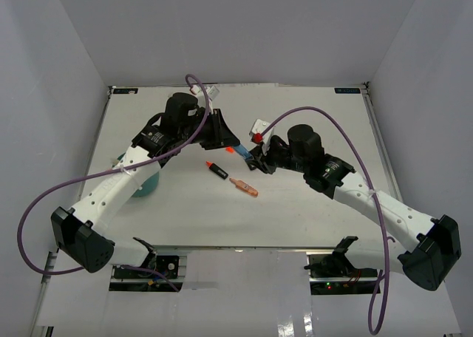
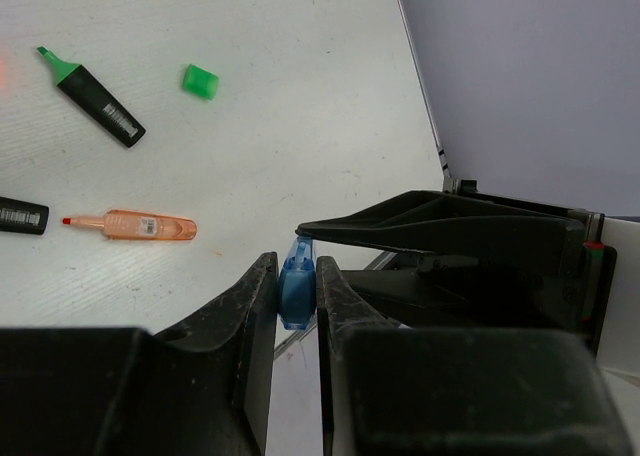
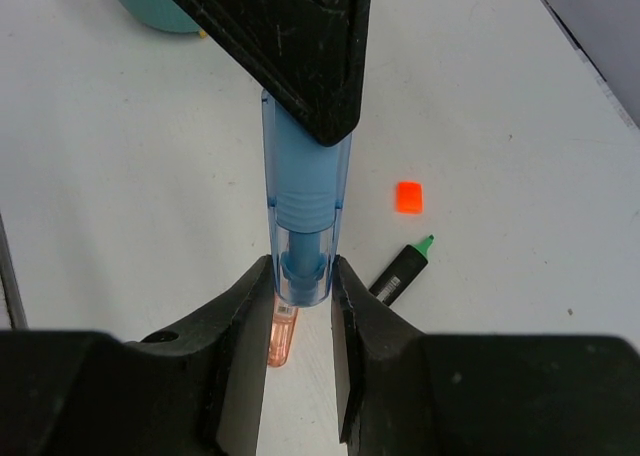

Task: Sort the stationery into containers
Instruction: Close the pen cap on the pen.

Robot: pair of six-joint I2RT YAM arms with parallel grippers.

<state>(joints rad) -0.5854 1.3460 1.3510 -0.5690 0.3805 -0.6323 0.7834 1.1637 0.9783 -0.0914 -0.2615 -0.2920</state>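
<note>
Clamping one blue pen [image 3: 300, 176] above the table, my left gripper [image 2: 297, 296] and right gripper [image 3: 302, 276] each pinch an end; the teal tub [image 1: 148, 183] sits well apart; orange pen [image 2: 140, 225], green-tipped marker [image 2: 98, 94], green square [image 2: 200, 81] and orange square [image 3: 408, 196] lie unsorted; most work remains, I judge.

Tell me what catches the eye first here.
The left pincer and the right pincer both clamp one blue pen at mid-table. Just nearer, an orange pen and a black marker lie loose; the teal tub sits half hidden under the left arm.
</note>
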